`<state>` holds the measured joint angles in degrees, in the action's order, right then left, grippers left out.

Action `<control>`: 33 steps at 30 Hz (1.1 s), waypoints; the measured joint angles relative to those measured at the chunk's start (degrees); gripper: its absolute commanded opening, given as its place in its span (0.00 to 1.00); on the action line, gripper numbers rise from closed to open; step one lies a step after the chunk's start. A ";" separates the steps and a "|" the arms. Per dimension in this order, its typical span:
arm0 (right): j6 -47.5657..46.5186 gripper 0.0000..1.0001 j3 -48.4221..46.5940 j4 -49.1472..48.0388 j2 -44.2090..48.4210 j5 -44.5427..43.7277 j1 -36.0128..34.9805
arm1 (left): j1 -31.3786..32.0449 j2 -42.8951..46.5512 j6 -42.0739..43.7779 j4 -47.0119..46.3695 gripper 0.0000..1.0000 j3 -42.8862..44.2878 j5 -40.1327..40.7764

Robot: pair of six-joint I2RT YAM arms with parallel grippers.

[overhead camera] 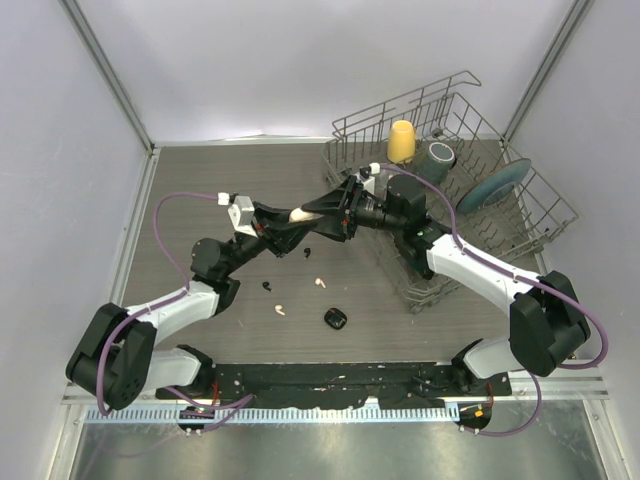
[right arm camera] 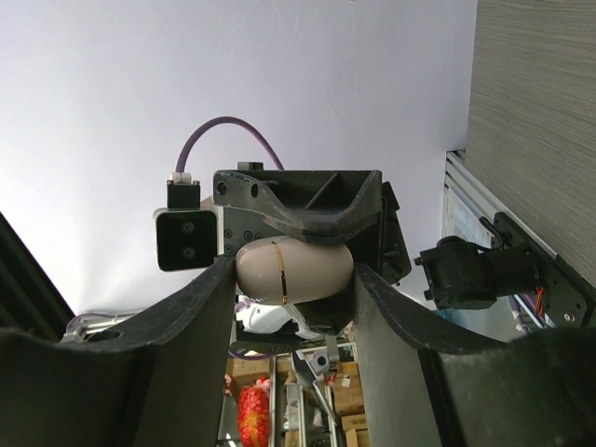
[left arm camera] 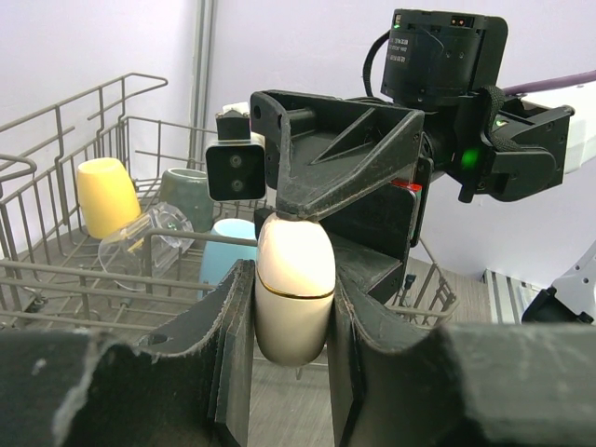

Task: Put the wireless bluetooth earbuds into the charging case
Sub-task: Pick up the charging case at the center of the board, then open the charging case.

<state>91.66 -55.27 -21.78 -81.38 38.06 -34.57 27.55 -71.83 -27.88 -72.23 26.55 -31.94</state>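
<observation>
Up in the air, cream charging case [overhead camera: 305, 213], squeezed tight by left hand [left arm camera: 291, 321] and right hand [right arm camera: 291, 279] together. Down on the surface [overhead camera: 200, 190], two black earbuds [overhead camera: 266, 286] and two white earbuds [overhead camera: 320, 283], near a small black box [overhead camera: 335, 319].

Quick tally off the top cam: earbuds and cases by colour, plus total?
Black earbuds: 2
Cream-white earbuds: 2
Cream charging case: 1
Black case: 1
Total: 6
</observation>
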 measured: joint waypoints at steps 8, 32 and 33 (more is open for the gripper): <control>-1.16 0.69 -0.02 0.63 0.00 -0.11 0.00 | 0.26 0.35 0.57 -1.01 0.00 -1.33 1.09; -54.73 0.80 -9.92 41.33 11.28 -10.21 -1.53 | 0.20 14.64 7.85 -1.68 0.00 -15.61 -1.16; -56.41 0.80 -10.29 42.38 11.28 -9.97 -2.34 | 0.20 15.02 7.89 -1.70 0.00 -15.61 -1.81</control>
<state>35.24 -65.56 20.60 -70.11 28.10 -36.91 27.75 -56.82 -19.99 -73.93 10.94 -33.76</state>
